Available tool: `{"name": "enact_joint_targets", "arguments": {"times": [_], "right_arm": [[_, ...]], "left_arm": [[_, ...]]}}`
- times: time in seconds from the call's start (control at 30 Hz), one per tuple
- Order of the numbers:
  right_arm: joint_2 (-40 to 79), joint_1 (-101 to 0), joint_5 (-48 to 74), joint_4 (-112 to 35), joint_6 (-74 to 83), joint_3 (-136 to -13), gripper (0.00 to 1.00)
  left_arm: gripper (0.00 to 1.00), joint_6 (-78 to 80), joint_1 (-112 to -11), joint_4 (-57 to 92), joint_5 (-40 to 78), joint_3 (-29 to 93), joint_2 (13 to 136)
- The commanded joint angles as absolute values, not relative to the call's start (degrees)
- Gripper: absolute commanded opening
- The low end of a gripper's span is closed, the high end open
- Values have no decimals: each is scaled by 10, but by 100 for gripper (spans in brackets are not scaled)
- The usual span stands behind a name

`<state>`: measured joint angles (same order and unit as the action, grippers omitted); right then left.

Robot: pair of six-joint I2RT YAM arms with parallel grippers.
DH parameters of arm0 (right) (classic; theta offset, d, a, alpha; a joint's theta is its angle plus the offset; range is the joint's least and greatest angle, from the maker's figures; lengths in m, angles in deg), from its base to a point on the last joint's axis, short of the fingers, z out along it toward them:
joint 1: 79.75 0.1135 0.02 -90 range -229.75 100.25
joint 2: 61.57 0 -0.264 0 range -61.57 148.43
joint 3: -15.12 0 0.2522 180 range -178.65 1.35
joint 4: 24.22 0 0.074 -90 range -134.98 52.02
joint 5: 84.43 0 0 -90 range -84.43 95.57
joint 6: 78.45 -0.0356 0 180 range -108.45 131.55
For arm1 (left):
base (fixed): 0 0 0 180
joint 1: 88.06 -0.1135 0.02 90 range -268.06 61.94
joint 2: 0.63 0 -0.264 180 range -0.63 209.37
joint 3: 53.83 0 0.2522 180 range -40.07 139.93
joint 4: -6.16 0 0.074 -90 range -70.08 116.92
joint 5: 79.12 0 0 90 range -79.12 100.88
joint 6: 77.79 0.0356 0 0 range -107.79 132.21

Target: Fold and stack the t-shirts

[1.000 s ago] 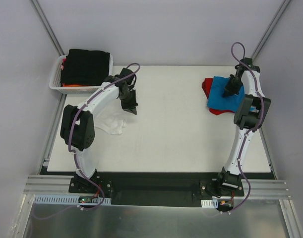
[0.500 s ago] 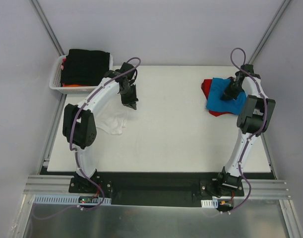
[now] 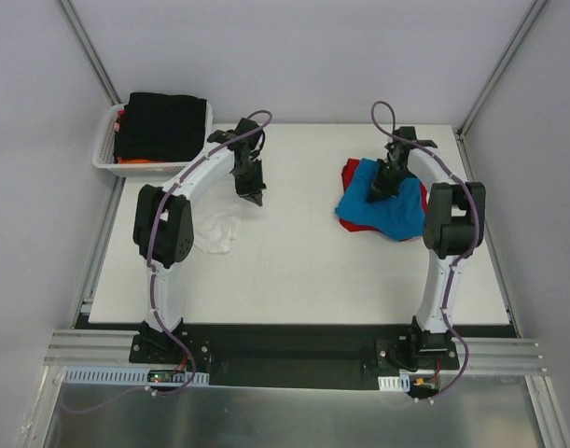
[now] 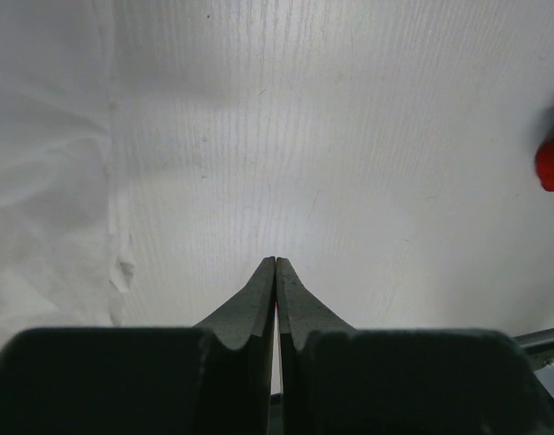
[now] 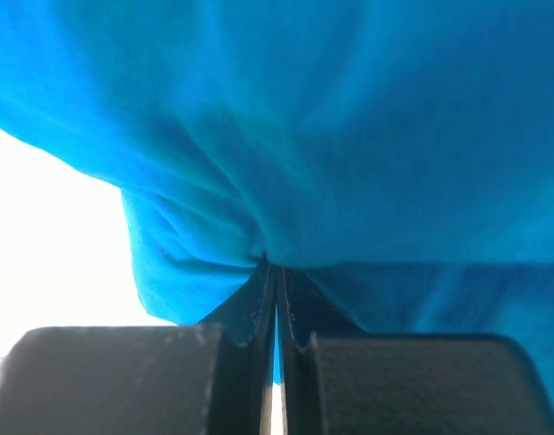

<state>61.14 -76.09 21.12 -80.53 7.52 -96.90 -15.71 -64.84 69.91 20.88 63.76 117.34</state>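
A bright blue t-shirt [image 3: 396, 210] lies crumpled on a red t-shirt [image 3: 352, 174] at the table's back, right of centre. My right gripper [image 3: 379, 190] is shut on a fold of the blue shirt, which fills the right wrist view [image 5: 349, 136] and bunches at the gripper's [image 5: 277, 265] tips. A white t-shirt [image 3: 215, 233] lies crumpled by the left arm and shows at the left of the left wrist view [image 4: 41, 181]. My left gripper [image 3: 254, 196] is shut and empty above bare table [image 4: 276, 260], right of the white shirt.
A white lattice basket [image 3: 105, 149] stands off the table's back left corner, holding a folded black shirt [image 3: 163, 121] over an orange one [image 3: 135, 161]. The red and blue pile shows at the right edge of the left wrist view [image 4: 550, 163]. Grey walls close in on both sides.
My right gripper has swung left toward the table's middle, dragging the blue shirt and the red one under it. My left gripper has shifted slightly back and right, still shut.
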Motion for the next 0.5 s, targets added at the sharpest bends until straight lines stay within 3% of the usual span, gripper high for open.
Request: {"name": "enact_joint_targets", "arguments": {"times": [0.0, 0.47], "right_arm": [[607, -729, 250, -849, 51, -939, 1], [562, -624, 295, -847, 37, -879, 1]], "left_arm": [[0, -167, -648, 707, 209, 636, 1161], [0, -163, -648, 698, 205, 616, 1162]]}}
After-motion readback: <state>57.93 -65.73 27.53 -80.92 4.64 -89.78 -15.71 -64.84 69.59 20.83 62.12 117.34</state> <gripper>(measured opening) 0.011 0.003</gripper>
